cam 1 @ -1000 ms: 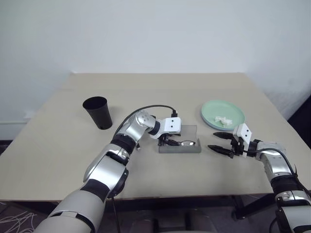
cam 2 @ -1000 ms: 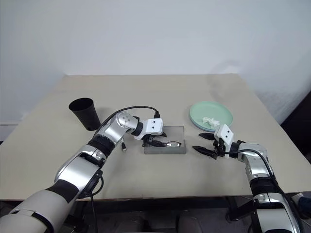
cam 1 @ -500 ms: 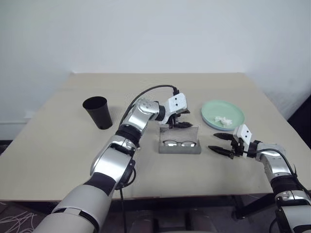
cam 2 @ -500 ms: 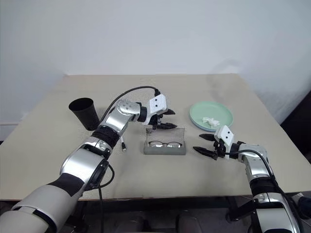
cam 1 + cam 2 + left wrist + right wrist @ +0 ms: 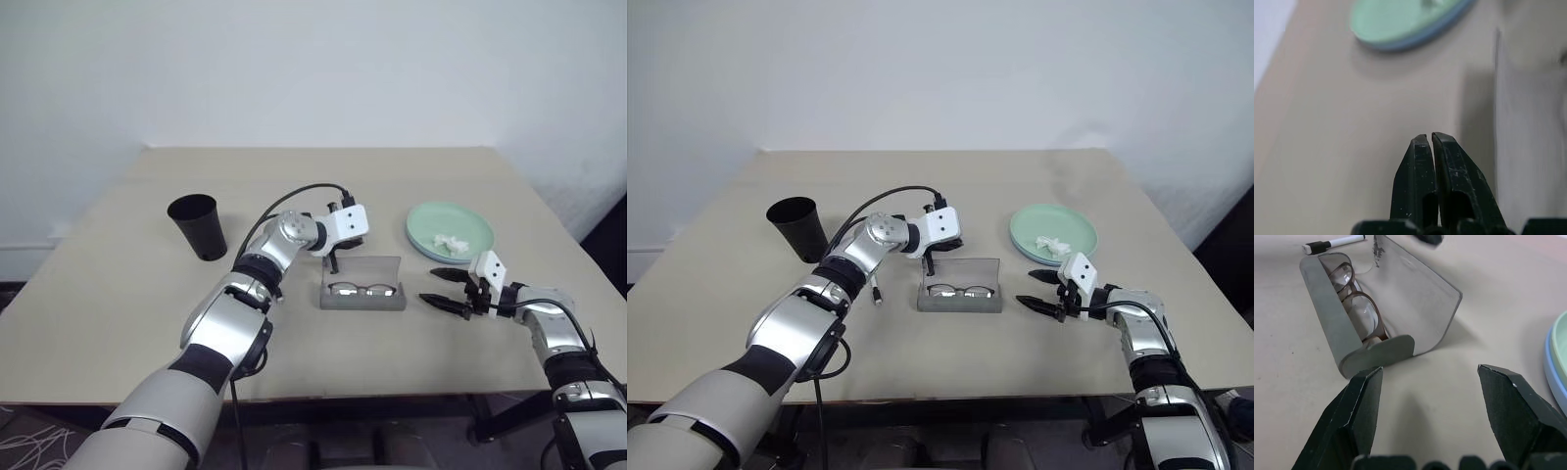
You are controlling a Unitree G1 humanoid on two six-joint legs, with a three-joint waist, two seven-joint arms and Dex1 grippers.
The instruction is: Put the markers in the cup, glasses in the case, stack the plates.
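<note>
Nearest, at the lower right of the head views, the right pincer hangs just above the table with its two black fingers spread apart and nothing between them, pointing toward the frame's centre. Just beyond its tips, at the middle of the frame, the grey case lies open with its lid tilted up and back. The glasses lie inside the case, lenses side by side along its length.

Behind the case's left end, the left pincer points to the right above the table close by the lid, its fingers pressed together on nothing. In the right wrist view a marker lies flat on the table past the far end of the case.

Farther back, toward the right, the mint green plate sits on top of the light blue plate, with a small crumpled white scrap on it. On the left of the frame the black cup stands upright, well apart from the case.
</note>
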